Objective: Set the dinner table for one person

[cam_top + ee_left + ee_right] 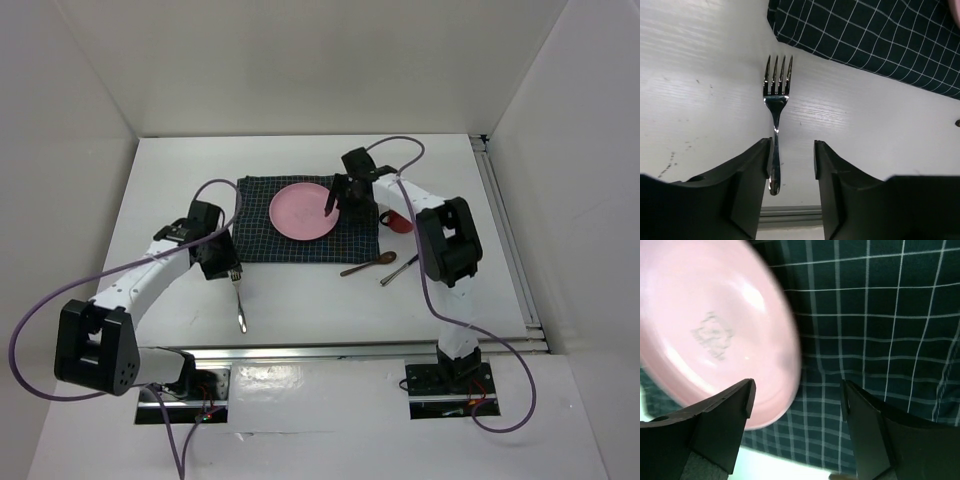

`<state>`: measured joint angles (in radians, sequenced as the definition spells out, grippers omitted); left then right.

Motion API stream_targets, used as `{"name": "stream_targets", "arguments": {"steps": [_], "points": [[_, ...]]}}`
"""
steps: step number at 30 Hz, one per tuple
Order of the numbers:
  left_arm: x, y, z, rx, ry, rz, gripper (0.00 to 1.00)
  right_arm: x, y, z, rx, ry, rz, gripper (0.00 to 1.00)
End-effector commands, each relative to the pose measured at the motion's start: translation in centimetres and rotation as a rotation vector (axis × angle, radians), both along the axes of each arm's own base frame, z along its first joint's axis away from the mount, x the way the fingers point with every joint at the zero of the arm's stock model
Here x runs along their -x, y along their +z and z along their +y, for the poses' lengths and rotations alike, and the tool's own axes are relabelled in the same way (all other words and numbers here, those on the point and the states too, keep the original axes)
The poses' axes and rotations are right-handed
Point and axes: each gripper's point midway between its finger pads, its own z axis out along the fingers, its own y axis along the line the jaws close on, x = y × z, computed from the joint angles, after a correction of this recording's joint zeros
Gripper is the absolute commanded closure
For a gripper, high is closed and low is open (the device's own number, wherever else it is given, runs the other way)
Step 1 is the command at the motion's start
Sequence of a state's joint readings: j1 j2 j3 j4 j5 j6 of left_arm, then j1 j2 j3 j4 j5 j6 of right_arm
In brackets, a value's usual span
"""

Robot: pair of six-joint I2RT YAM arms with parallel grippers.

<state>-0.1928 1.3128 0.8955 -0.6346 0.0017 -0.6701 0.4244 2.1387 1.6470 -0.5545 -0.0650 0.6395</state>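
Observation:
The dinner table (300, 300) is a white tabletop with a metal rail. A navy checked mat (355, 235) lies on it and carries a pink plate (303, 212). A silver fork (238, 297) lies on the table just in front of the mat's left corner. My left gripper (226, 263) is open above the fork. In the left wrist view the fork (777, 95) has its handle between the jaws, close to the left finger, and my gripper (792, 155) holds nothing. My right gripper (333, 203) is open and empty over the plate's right edge. The right wrist view shows that gripper (796, 395), the plate (715, 325) and the mat (880, 340).
A brown spoon (368, 264) and a dark knife (398, 270) lie on the table by the mat's near right corner. A red cup (398, 221) stands right of the mat. The metal rail (330, 348) runs along the near edge, and white walls enclose the table.

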Motion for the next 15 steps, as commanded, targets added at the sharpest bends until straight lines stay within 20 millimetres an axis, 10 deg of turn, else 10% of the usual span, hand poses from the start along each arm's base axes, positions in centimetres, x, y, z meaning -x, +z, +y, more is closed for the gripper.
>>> {"name": "stream_targets", "arguments": {"steps": [1,15], "points": [[0.2,-0.6,-1.0,0.042,0.041,-0.021,0.47,-1.2,8.1,0.1,-0.069,0.002,-0.173,0.20],[2.7,-7.1,-1.4,0.045,0.110,0.095,0.58,2.4,14.6,-2.7,-0.088,-0.024,-0.304,0.20]]}}
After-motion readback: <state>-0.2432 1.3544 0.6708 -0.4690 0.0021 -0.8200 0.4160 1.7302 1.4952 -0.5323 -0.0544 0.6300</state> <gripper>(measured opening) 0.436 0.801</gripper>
